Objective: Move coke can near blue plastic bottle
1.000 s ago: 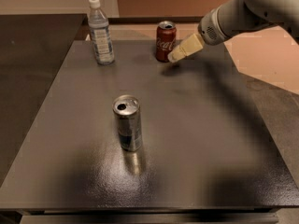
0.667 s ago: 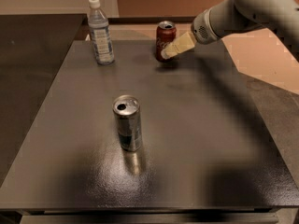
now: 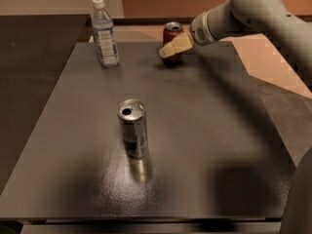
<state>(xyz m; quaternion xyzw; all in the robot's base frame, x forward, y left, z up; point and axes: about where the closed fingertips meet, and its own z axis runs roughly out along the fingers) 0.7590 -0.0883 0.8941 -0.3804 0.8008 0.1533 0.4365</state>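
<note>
We note the gripper (image 3: 171, 49) at the far edge of the table (image 3: 214, 130), right up against the front of the coke can (image 3: 171, 33). Its arm (image 3: 253, 9) reaches in from the right and hangs over the far right corner. Between the coke can and the blue plastic bottle (image 3: 105, 33) we see an open strip of table. The tall silver can (image 3: 132, 128) stands alone mid-table, well apart from both, and bars a straight pass down the middle. Either side of it, and the near edge, lie open.
</note>
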